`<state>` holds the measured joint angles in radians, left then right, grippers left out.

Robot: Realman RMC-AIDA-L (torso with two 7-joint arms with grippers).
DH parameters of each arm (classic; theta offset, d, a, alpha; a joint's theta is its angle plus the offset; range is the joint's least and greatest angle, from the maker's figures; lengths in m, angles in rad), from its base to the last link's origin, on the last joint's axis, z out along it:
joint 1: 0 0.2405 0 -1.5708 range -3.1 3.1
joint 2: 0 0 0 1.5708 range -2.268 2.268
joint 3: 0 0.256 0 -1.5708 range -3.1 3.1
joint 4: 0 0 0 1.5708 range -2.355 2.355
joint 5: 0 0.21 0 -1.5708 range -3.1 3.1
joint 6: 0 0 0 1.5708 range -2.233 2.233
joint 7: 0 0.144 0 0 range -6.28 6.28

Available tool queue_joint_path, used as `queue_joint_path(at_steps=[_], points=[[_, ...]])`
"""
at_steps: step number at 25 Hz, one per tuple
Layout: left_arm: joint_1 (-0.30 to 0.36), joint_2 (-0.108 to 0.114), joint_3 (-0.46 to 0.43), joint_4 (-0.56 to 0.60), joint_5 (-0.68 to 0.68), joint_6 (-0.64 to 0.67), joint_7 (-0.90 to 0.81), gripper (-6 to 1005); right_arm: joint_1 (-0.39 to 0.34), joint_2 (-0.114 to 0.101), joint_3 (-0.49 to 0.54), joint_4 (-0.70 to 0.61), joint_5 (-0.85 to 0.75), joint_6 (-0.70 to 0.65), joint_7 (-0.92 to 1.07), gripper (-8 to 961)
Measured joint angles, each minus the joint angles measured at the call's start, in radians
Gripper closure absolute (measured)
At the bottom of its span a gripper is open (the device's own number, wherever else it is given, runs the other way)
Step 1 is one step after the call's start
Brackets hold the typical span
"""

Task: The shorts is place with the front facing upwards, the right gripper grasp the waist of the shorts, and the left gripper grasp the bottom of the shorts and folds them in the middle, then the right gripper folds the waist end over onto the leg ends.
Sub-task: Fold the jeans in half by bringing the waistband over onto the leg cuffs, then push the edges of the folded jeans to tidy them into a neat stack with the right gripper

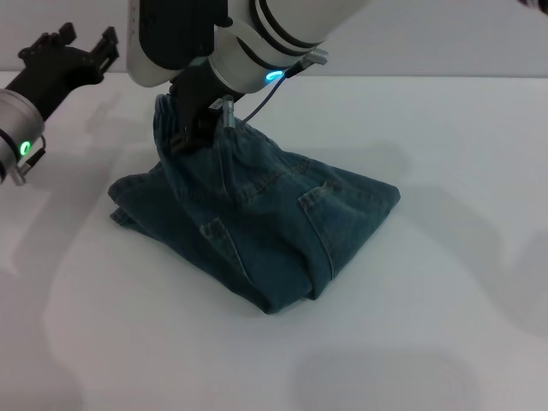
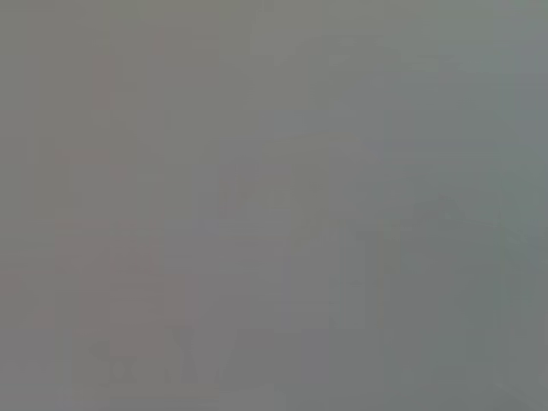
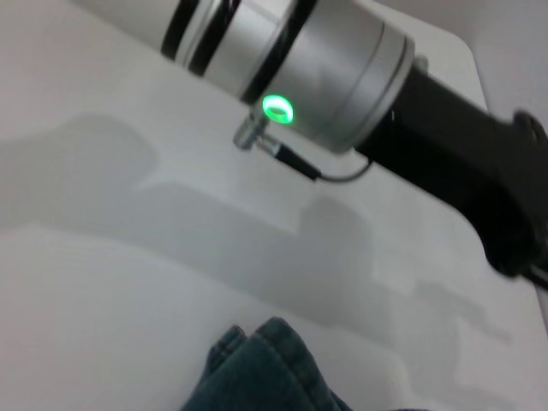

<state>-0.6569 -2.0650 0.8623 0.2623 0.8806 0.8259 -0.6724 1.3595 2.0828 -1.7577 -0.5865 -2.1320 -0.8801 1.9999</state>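
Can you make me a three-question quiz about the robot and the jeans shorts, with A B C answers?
1. Where is the left tool?
A. On the shorts
B. Off by the table's far left side, away from the shorts
C. Under the shorts

2. What colour is the light on the right tool's wrist?
A. Cyan-blue
B. Red
C. Yellow

3. What is the right tool doing?
A. Hanging empty in the air
B. Lying flat on the table
C. Gripping the waist of the shorts and holding it up

Answers: 1 B, it hangs over bare white table, touching no cloth. 2 A, a cyan-blue glow shows just above the black fingers. 3 C, the ruffled band is bunched at its fingers while the rest of the shorts lies folded below.
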Motion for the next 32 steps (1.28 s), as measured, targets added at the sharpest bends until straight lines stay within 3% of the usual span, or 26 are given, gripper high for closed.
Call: queue_joint_path(at_steps=[16,22,32], points=[[0.002,0.004,-0.002,0.011,-0.055,-0.043,0.016,351,-0.036,-0.004,-0.028,-0.028,0.025,0.072,0.108,409],[0.002,0.004,-0.002,0.011,-0.054,-0.045,0.016,351,-0.045,-0.005,-0.042,-0.048,0.019,0.063,0.121,201],[0.002,0.002,-0.002,0.009,-0.054,-0.047,0.016,351,-0.114,-0.010,0.010,-0.152,0.022,-0.024,0.159,201]])
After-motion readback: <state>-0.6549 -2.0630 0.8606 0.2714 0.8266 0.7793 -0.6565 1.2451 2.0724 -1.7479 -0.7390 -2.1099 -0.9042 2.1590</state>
